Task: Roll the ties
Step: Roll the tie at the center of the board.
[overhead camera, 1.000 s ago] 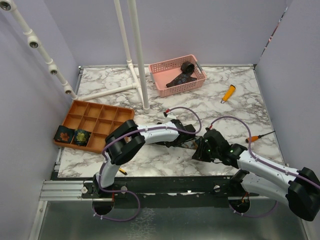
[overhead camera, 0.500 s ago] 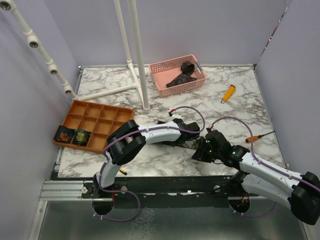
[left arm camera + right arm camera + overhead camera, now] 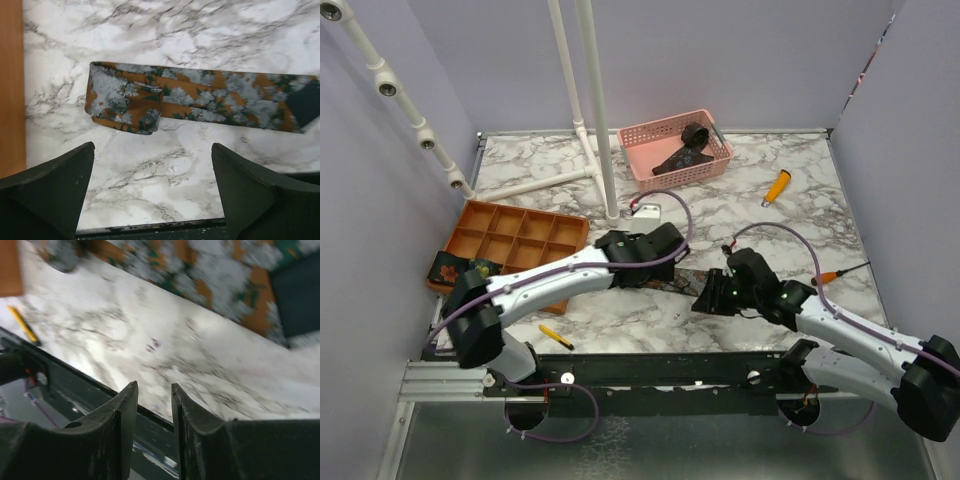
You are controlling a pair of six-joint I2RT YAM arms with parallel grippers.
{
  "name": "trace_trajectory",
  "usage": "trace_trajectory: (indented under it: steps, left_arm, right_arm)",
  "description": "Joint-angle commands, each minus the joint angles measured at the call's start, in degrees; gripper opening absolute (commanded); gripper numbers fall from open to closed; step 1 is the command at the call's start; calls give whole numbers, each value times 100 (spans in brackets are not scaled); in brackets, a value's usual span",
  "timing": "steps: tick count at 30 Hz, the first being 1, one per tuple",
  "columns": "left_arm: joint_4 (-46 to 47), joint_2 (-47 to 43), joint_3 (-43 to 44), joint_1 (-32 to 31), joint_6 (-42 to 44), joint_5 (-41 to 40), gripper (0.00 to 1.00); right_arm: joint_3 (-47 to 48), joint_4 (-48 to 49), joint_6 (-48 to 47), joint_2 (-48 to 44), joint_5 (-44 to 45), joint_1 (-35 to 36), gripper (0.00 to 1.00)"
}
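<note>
**A:** left gripper (image 3: pixel 152 155) status?

**B:** Jaws spread wide, nothing in them. It sits over the tie (image 3: pixel 200 102), fingers clear of the fabric.

**A:** Where's the tie exactly?

**B:** Flat on the marble table (image 3: pixel 150 30), near the front edge, between the two grippers in the top view. The end nearest the orange tray (image 3: pixel 10 100) is folded over on itself (one turn at most). The rest is an unrolled strip.

**A:** right gripper (image 3: pixel 154 390)?

**B:** Open only a slit, nothing between the fingers. It's low over the table just beside the tie. That wrist view is blurred.

**A:** Others?

**B:** Two rolled ties (image 3: pixel 447 268) sit in the tray's near-left corner compartments. More dark ties (image 3: pixel 685 150) lie in the pink basket (image 3: pixel 665 180) at the far side.
</note>
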Motion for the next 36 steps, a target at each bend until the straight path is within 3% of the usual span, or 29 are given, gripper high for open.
trace_trajectory:
  steps: [1, 6, 14, 22, 36]
  left_arm:
    - [1792, -1526, -1324, 754, 815, 1332, 98]
    - [3599, -2719, -2803, 2361, 1432, 3511, 99]
    - [3926, -2556, -3384, 3480, 1851, 4574, 99]
    - [4141, -2103, -3548, 3862, 1933, 5054, 97]
    - [4525, -1308, -3513, 3950, 1941, 5722, 93]
  right_arm:
    - [735, 666, -87, 569, -381, 119, 38]
    - [1782, 999, 50, 1979, 174, 659, 38]
    - [3005, 1151, 426, 3705, 644, 757, 38]
    - [3446, 920, 413, 4515, 985, 736, 36]
    - [2625, 1084, 286, 4546, 1007, 458, 34]
